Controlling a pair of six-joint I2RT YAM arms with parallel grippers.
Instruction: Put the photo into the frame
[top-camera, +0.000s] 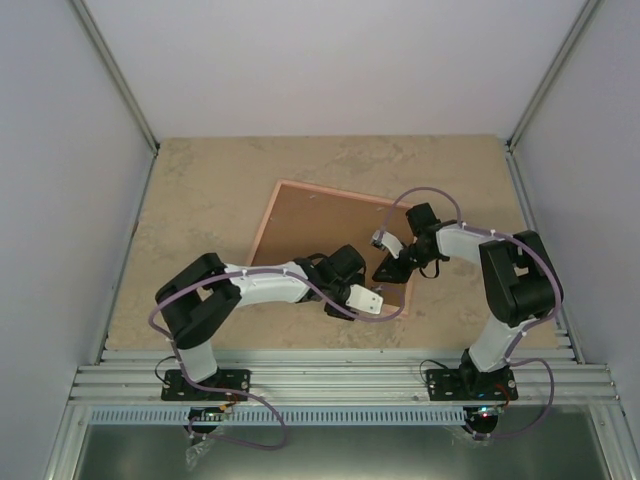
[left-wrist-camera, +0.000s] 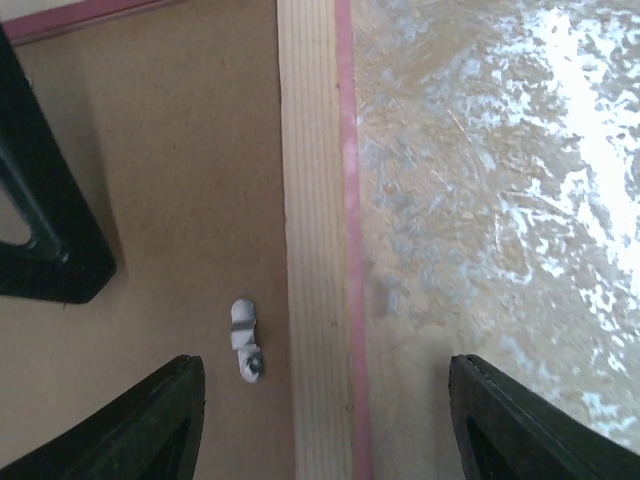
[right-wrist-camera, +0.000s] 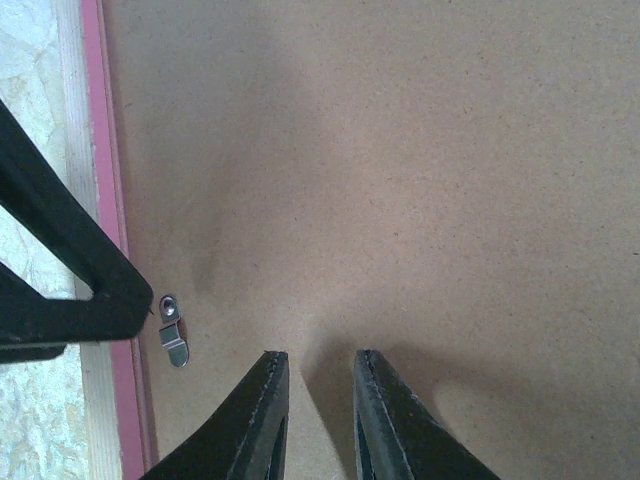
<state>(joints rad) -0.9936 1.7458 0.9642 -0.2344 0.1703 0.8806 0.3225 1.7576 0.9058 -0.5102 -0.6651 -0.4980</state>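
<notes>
Lying back-up: frame (top-camera: 330, 192), worktop (top-camera: 200, 180) centre; backing board (right-wrist-camera: 400, 150) seated, photo unseen.
Left hand (left-wrist-camera: 325, 400): spread, straddling rail (left-wrist-camera: 315, 200), likely steadying.
Right hand (right-wrist-camera: 318, 400): slit-open, empty; turn clip (right-wrist-camera: 172, 335) at 10 o'clock, likely target.

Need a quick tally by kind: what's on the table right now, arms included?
Pink frame: 1
Brown backing board: 1
Metal clips: at least 3 (both wrist views seem to show the same one)
Robot arms: 2, left arm and right arm
Photo: 0 in view
Total: at least 7
</notes>
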